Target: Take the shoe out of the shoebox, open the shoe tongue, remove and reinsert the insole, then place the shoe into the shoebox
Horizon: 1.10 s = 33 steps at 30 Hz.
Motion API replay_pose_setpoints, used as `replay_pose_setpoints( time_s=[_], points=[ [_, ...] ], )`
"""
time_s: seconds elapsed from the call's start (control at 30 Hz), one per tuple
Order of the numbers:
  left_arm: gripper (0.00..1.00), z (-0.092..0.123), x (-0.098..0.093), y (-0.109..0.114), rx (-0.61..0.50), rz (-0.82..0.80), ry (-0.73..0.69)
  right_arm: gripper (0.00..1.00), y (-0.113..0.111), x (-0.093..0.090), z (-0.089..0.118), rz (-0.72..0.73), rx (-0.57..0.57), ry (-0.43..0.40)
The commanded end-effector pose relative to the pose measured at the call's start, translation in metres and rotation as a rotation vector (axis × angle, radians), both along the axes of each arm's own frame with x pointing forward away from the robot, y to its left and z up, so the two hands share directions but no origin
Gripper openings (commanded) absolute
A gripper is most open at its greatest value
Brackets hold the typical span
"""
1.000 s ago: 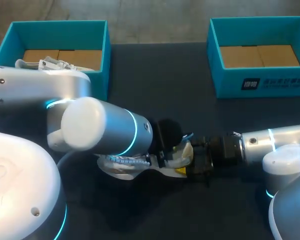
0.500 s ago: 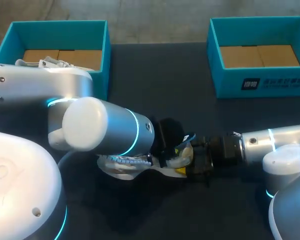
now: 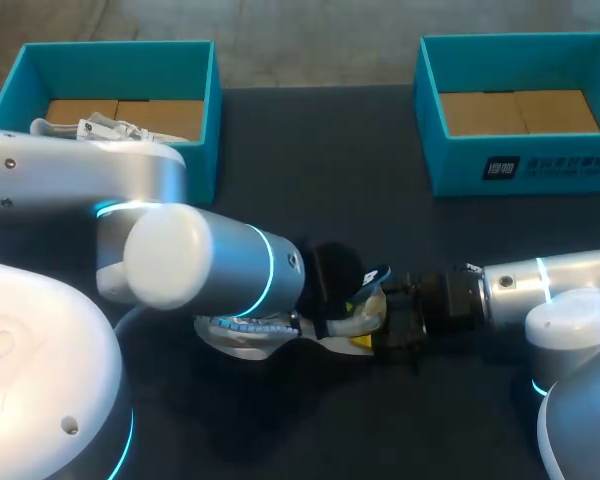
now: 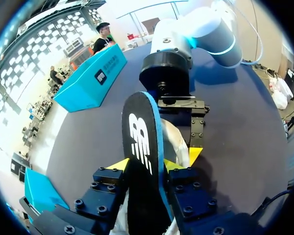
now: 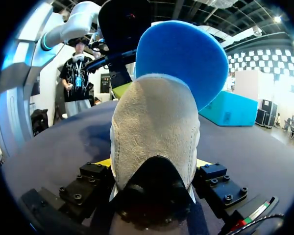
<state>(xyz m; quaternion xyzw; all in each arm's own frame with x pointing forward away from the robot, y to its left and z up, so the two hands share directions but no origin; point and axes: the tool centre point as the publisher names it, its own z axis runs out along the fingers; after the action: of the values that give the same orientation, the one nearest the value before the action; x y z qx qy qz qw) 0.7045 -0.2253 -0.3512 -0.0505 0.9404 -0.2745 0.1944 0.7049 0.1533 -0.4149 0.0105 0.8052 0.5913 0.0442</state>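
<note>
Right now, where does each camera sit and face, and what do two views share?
Head view: above, behind, looking down on table; left arm, right arm show.
Left wrist view: left wrist, looking along left fingers holding insole.
Right wrist view: right wrist, along right fingers clamping shoe.
Shared: both wrist views show the insole.

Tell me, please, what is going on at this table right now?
The shoe lies on the dark table, out of its box. The right gripper is shut on its heel, steadying it. The left gripper is shut on the insole, which stands partly out of the shoe's opening. The left shoebox and the right shoebox stand at the table's far side.
</note>
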Motion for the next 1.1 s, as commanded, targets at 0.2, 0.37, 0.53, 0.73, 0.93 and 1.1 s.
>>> replay_pose_setpoints(
  time_s=[0.2,0.37,0.53,0.73,0.93,1.1],
  points=[
    [0.4,-0.006,0.0,-0.008,0.003,-0.007,-0.014,0.0,0.002,-0.002,0.0,0.0,-0.007,0.001],
    [0.34,-0.006,0.005,-0.011,0.004,-0.003,-0.001,0.0,0.002,-0.002,0.0,0.0,-0.007,0.001],
    [0.07,-0.003,0.004,-0.011,-0.003,0.001,-0.002,0.0,0.002,-0.002,0.0,0.0,-0.007,0.001],
    [0.0,0.004,0.003,-0.005,-0.036,0.001,0.056,0.0,0.002,-0.002,0.0,0.0,-0.007,0.001],
    [0.0,0.02,0.003,-0.002,-0.086,-0.012,0.128,0.0,0.002,-0.002,0.0,0.0,-0.007,0.001],
    [0.0,0.036,-0.004,-0.007,-0.106,-0.015,0.117,0.0,0.002,-0.002,0.0,0.0,-0.007,0.001]
  ],
)
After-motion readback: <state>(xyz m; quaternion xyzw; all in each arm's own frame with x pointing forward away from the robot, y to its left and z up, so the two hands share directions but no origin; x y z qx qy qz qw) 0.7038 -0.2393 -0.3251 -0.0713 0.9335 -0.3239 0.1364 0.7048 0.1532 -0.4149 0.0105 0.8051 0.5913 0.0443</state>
